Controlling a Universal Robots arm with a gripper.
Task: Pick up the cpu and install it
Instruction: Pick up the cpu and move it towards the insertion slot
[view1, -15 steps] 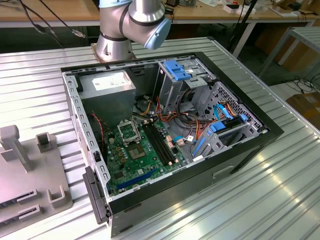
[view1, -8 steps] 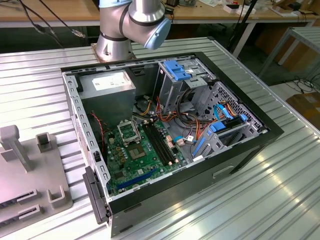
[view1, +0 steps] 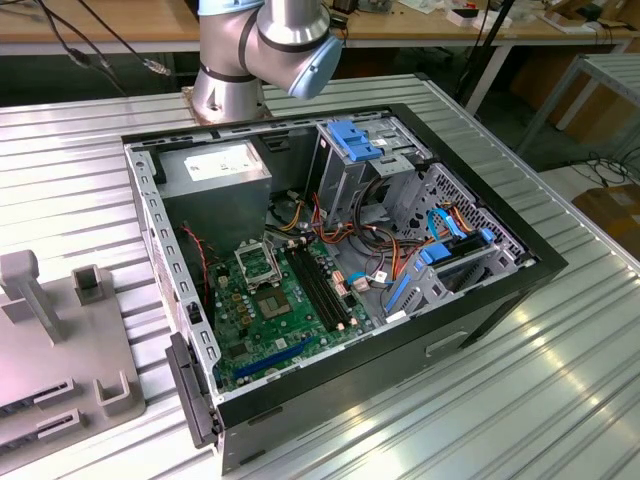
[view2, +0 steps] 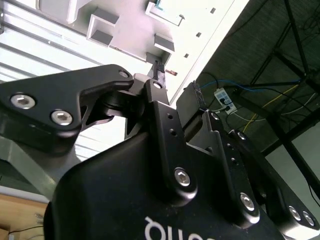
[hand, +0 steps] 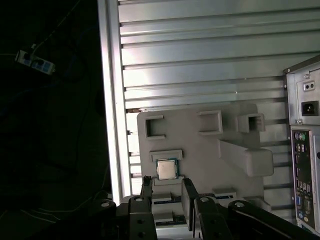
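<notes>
Black gripper (hand: 167, 192) in the first wrist view: the two fingers (hand: 187, 192) are spread apart with nothing between them, so it's parted and empty. The gap is a bit narrower than the chip. In the second wrist view the same black linkages point at the grey tray, again holding nothing.

The cpu (hand: 167, 169) lies straight ahead of the fingertips, well below them, and roughly centred on the gap. It lies flat, silver top up, and is square, so it has no long axis. Its edges run about square to the finger line. There is one arm only, so no choice of side.

It lies in a shallow framed pocket on the grey tray (hand: 200, 155). The other raised frames farther out from the gripper show bare grey inside. The tray rests on the ribbed metal table (hand: 200, 55).

Off to one side, past the tray, is the back panel of the computer case (hand: 302, 150). In the exterior view the case lies open, with the green motherboard (view1: 285, 305) inside and a metal socket (view1: 257, 262) on it. I cannot tell whether the socket is open. Judgement: the pick is not yet done.
</notes>
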